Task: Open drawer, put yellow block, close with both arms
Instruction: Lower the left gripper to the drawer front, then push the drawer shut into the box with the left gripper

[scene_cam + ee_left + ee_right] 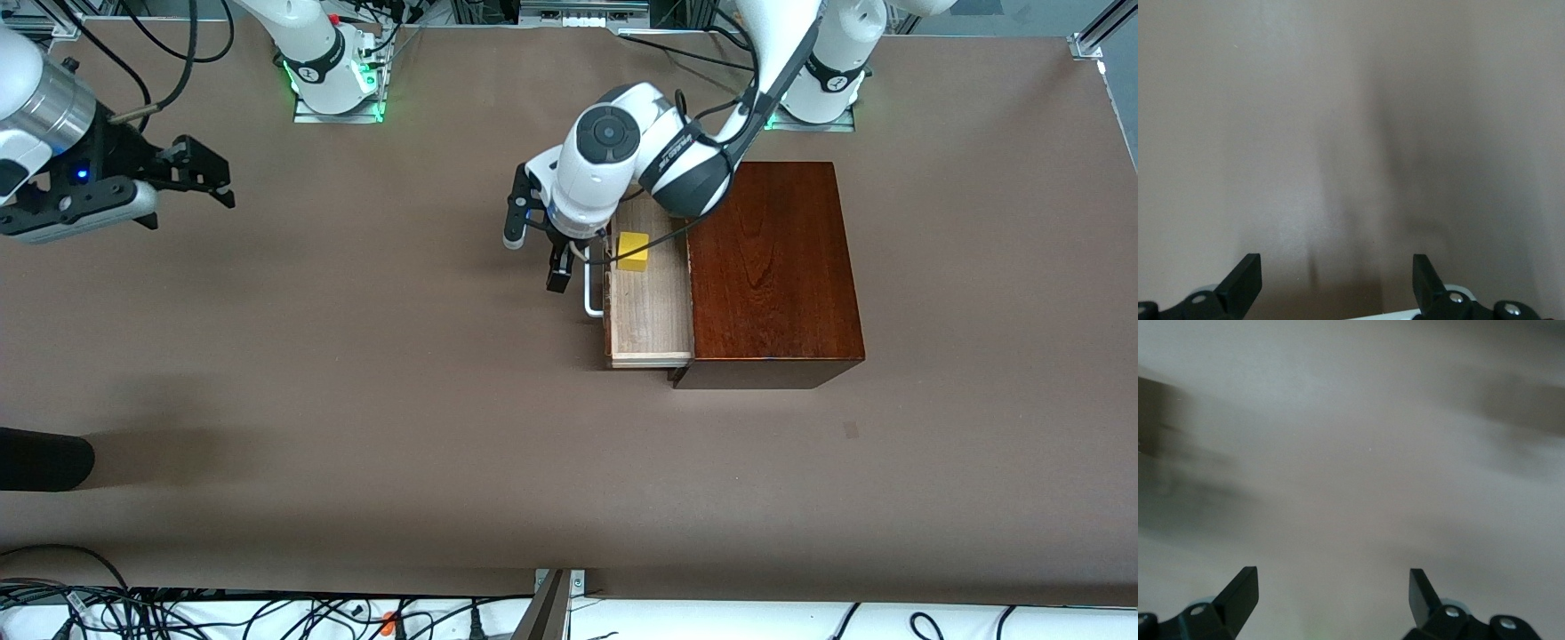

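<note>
Showing the drawer [649, 311] pulled out of the wooden box [769, 267], with the yellow block [633, 251] resting inside the tray.

The left gripper [569, 258] sits just beside the white loop handle [591, 298], above the brown table [356, 373]; its fingers [1245, 280] stand apart, gripping nothing. The right gripper [200, 173] hangs in the air over the right arm's end of the table, fingers [1238, 593] spread wide and empty.
</note>
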`<state>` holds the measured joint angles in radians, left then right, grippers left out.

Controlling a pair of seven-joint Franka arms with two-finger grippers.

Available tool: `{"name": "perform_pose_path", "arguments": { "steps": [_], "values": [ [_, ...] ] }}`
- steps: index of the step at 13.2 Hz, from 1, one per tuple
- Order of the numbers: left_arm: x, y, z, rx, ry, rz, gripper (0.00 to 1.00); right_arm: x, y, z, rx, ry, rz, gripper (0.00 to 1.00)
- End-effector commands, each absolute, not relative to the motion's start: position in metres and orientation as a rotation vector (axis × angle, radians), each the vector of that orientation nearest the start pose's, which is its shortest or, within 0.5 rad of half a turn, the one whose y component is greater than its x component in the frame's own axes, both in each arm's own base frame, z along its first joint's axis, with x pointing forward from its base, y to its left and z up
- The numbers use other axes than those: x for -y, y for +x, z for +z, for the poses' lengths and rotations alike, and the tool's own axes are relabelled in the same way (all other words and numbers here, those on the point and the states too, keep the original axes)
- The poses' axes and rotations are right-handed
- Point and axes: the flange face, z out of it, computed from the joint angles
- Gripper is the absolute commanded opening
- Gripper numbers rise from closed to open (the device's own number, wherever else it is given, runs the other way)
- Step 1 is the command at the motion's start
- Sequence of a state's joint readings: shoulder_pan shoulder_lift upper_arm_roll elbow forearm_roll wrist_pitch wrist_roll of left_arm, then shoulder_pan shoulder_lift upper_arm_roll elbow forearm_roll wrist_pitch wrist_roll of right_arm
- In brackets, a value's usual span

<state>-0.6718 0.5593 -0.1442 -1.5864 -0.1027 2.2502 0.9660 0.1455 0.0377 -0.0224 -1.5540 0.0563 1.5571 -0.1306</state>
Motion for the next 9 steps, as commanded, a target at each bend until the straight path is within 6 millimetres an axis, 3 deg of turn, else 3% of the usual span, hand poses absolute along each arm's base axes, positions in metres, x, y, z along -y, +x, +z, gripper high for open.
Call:
{"name": "perform_pose_path", "arguments": {
  "steps": [1, 5, 8, 9],
  "values": [
    [0.513, 0.487, 0.309, -2.497, -2.079, -0.163, 1.0, -0.065, 0.563, 0.605, 0.326, -3.059, 0.056, 1.0],
    [0.498, 0.483, 0.292, -2.496, -1.997, -0.013, 1.0, -0.052, 0.568, 0.609, 0.293, -3.064, 0.027, 1.0],
    [0.476, 0.493, 0.288, -2.474, -2.017, 0.115, 1.0, -0.05, 0.574, 0.609, 0.291, -3.065, 0.019, 1.0],
    [0.471, 0.495, 0.289, -2.465, -2.023, 0.147, 1.0, -0.041, 0.575, 0.609, 0.265, -3.065, 0.013, 1.0]
  ]
}}
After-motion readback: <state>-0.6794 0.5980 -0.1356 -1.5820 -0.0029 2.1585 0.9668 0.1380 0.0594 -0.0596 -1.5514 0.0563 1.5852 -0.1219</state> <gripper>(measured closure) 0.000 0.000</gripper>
